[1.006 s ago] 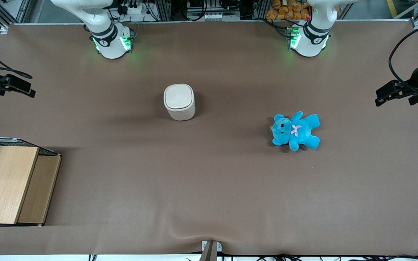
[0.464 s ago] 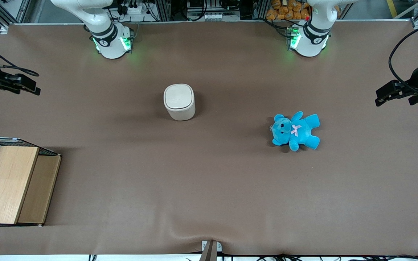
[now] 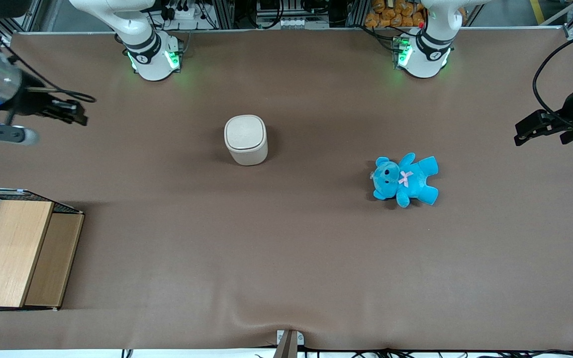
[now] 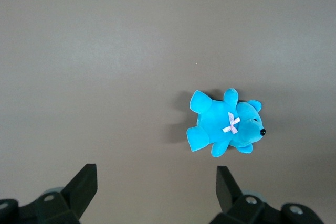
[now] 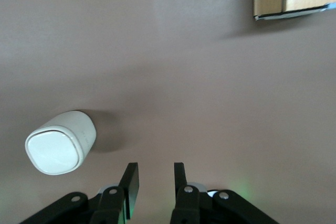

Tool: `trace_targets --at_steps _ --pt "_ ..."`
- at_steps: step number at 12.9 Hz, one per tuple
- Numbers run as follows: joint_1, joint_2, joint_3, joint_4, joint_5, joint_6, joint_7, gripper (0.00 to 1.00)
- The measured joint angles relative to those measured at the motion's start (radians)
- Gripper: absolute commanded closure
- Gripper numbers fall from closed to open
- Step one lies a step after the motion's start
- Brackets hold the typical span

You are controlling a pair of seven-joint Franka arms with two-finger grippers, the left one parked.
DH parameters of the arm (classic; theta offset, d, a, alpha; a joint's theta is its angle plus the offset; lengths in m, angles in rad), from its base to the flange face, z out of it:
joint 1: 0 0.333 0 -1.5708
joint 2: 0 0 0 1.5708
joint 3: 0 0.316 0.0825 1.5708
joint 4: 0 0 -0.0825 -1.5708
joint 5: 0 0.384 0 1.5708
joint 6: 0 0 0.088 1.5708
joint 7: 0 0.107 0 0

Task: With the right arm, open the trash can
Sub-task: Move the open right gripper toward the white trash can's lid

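— Where's the trash can (image 3: 245,139)?
— Upper middle of the frame, upright on the counter (image 3: 286,258), lid down.
— And the hand (image 3: 70,110)?
— Upper left of the frame, well apart from it, fingers (image 5: 130,182) narrowly parted, holding nothing.

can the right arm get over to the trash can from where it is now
Probably yes. The right arm's gripper hangs toward the working arm's end of the table, its jaws a narrow gap apart. Only bare table lies between it and the closed trash can; the wooden box sits nearer the front camera.
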Motion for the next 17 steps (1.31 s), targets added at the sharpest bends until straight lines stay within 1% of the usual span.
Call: trace_targets --at_steps 1,2,4,5,8,12,15,17 --pt "0.001 0.0 0.029 -0.002 0.001 -0.002 0.023 0.98" --pt "0.003 0.0 0.052 -0.008 0.01 -0.004 0.039 1.0" --pt "0.003 0.0 0.069 -0.031 0.066 -0.004 0.082 1.0" --pt "0.003 0.0 0.072 -0.039 0.081 -0.004 0.098 1.0" --pt "0.004 -0.004 0.107 -0.062 0.091 0.013 0.113 1.0" --pt "0.006 -0.05 0.176 -0.2 0.092 0.141 0.148 1.0" --pt "0.007 -0.081 0.26 -0.298 0.093 0.233 0.25 1.0" --pt "0.009 -0.094 0.315 -0.372 0.093 0.315 0.28 1.0"
